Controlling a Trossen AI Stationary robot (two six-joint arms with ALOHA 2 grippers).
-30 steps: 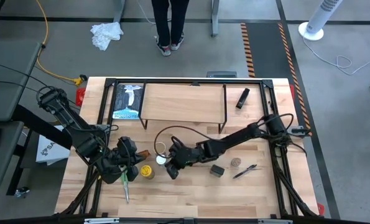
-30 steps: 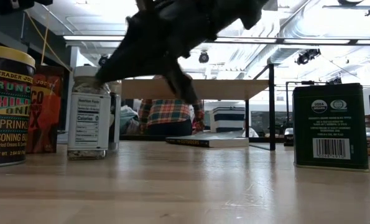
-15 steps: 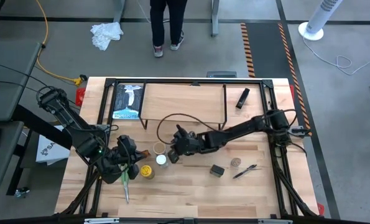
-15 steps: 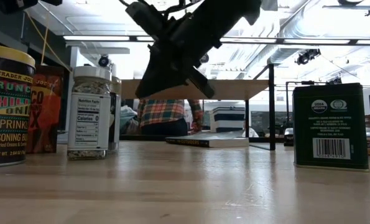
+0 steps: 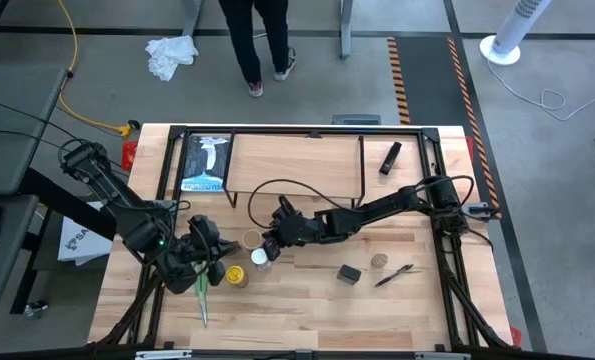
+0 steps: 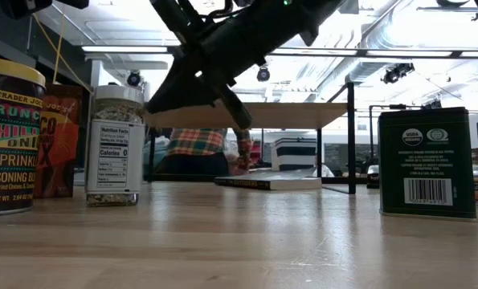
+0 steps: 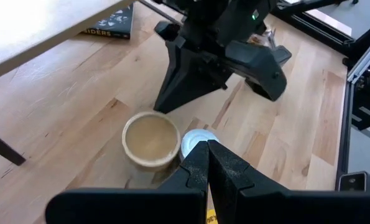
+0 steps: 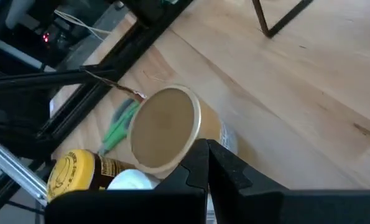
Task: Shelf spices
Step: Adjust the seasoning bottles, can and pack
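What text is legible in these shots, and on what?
"TRADER JOE'S", "CRUNCHY CHILI ONION", "SPRINKLE", "SEASONING BLEND": yellow-lidded tin, partly cut off.
"Nutrition Facts", "Calories 0": white-lidded jar.
"USDA ORGANIC" seal, plus barcode: green tin.
"...IDERS": book.
Orange-brown packet: fragments only.
Book spine, low view: blurred.

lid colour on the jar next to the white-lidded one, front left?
Yellow lid, on the jar with dark label; clearest in the right wrist view.

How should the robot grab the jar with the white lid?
Probably from straight above, pinching the round glass sides just below the cap. The white-lidded jar stands upright, tall and narrow, with the yellow-lidded jar and wide tan jar close by, so a sideways approach looks crowded. The right pincer is nearest.
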